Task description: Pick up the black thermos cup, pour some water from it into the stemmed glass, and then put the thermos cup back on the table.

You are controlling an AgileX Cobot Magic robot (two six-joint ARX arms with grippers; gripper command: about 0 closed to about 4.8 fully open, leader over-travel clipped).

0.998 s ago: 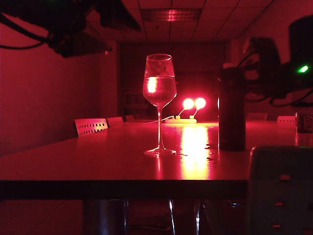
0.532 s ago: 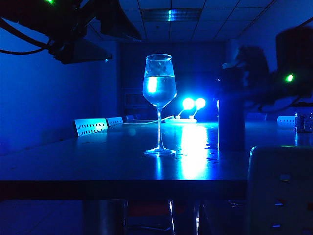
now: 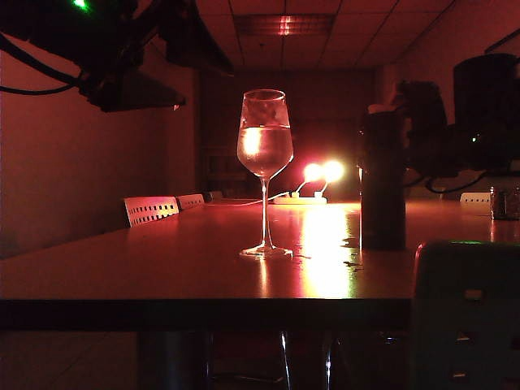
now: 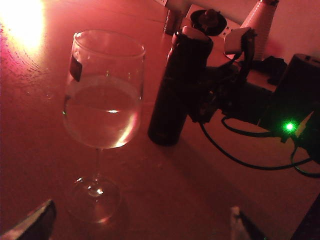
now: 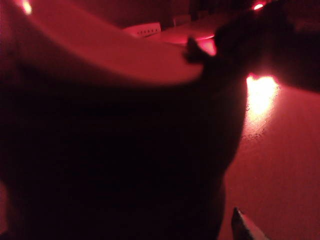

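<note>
The black thermos cup (image 3: 383, 183) stands upright on the table (image 3: 162, 276), to the right of the stemmed glass (image 3: 264, 162), which is about half full of clear liquid. My right gripper (image 3: 416, 134) is level with the cup's upper half and open, its fingers on either side of the cup (image 4: 177, 95). In the right wrist view the dark cup (image 5: 125, 165) fills the picture, and a strip of table shows between it and one fingertip (image 5: 245, 227). My left gripper (image 4: 140, 231) hangs open above the table near the glass (image 4: 102, 110), holding nothing.
Two bright lamps (image 3: 322, 171) glare at the table's far end beside white chair backs (image 3: 150, 209). A small clear jar (image 3: 505, 203) stands far right. A chair back (image 3: 467, 313) blocks the front right. Cables (image 4: 250, 160) trail from the right arm.
The right gripper has dropped lower and come in closer around the thermos cup. The room light has gone from red through blue to orange. The left arm has dipped slightly; the glass and cup stay put.
</note>
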